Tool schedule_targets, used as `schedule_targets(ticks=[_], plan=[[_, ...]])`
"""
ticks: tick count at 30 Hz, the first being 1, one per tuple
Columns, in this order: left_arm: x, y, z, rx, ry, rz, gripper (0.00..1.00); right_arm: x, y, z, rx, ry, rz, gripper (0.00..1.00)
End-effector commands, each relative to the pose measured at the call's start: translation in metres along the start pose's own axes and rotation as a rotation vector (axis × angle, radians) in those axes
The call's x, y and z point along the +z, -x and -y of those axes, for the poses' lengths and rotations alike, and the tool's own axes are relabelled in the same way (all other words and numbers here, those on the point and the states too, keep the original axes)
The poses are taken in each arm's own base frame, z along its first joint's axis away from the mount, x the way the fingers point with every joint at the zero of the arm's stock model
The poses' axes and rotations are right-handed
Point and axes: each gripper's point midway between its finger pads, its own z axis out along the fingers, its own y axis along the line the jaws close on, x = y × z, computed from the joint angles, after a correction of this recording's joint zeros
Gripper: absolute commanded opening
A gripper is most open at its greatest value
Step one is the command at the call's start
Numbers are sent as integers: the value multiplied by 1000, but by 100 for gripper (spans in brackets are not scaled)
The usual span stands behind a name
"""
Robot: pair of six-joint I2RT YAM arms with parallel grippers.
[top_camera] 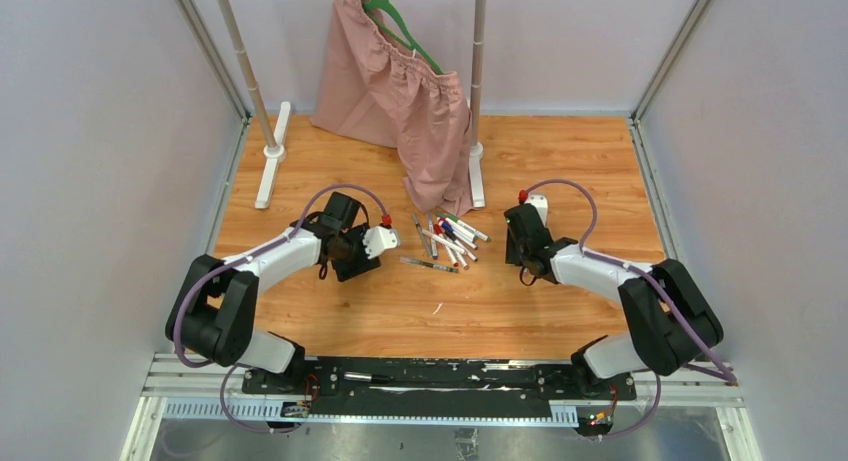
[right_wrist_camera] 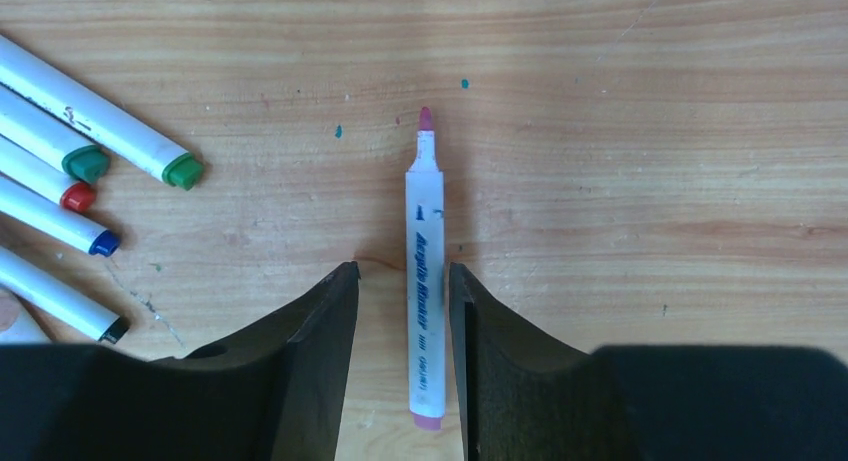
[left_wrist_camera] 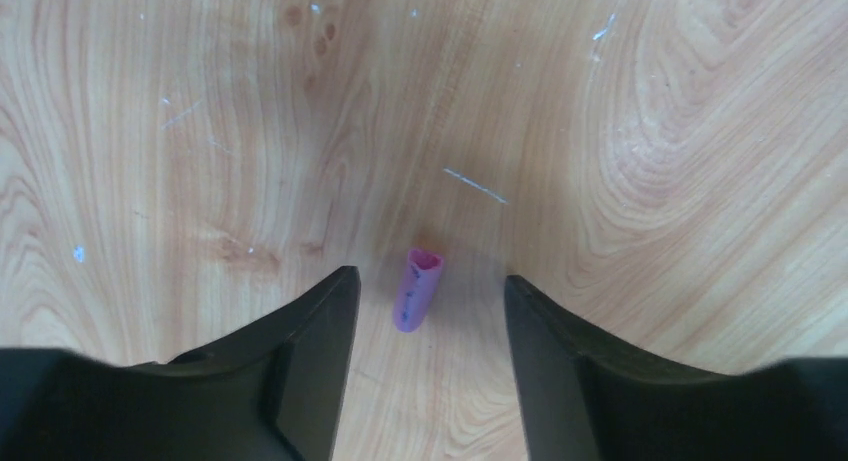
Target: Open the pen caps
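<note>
Okay: the left claw (left_wrist_camera: 428, 275) stood about half open, jaws apart, gripping nothing. A pink cap (left_wrist_camera: 419, 293) lay loose on the worktop (left_wrist_camera: 200, 131) between its fingers, open end pointing away from the claw, touching neither finger.

The right claw (right_wrist_camera: 401, 266) was partly open too, holding nothing. An uncapped pen (right_wrist_camera: 425, 231) lay flat on the wood between its fingers, pink tip (right_wrist_camera: 425, 118) pointing away. The barrel sat just beside the finger on the view's right, with a clear gap on the other side; whether they touched could not be told.

At the left edge of the right wrist view, capped pens lay fanned side by side: green caps (right_wrist_camera: 183, 171), a red cap (right_wrist_camera: 78, 196), a blue cap (right_wrist_camera: 104, 244) and a black cap (right_wrist_camera: 114, 330), all seated on their barrels.

From above, the pen pile (top_camera: 452, 236) sat mid-worktop between the two arms, with one stray pen (top_camera: 428, 265) just in front of it. Behind the pile, a pink garment (top_camera: 395, 91) hung on a green hanger (top_camera: 400, 26).
</note>
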Motion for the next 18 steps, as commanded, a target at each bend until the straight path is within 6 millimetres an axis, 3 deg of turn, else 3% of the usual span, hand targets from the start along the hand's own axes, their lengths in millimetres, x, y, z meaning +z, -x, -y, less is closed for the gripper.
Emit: schedule_targets(ticks=[1, 4, 7, 11, 13, 18], plan=[[-7, 1, 14, -27, -81, -8, 69, -11, 9, 3, 13, 13, 12, 43], [-23, 17, 8, -34, -87, 26, 79, -24, 36, -8, -2, 71, 60, 44], [-48, 40, 2, -59, -102, 98, 98, -32, 61, -31, -46, 178, 94, 47], [-83, 74, -6, -98, -93, 211, 100, -27, 79, -63, -146, 313, 88, 48], [-99, 86, -7, -119, -94, 257, 100, -17, 77, -77, -180, 359, 59, 47], [-122, 94, -7, -158, -111, 281, 100, 4, 69, -97, -220, 428, 9, 43]])
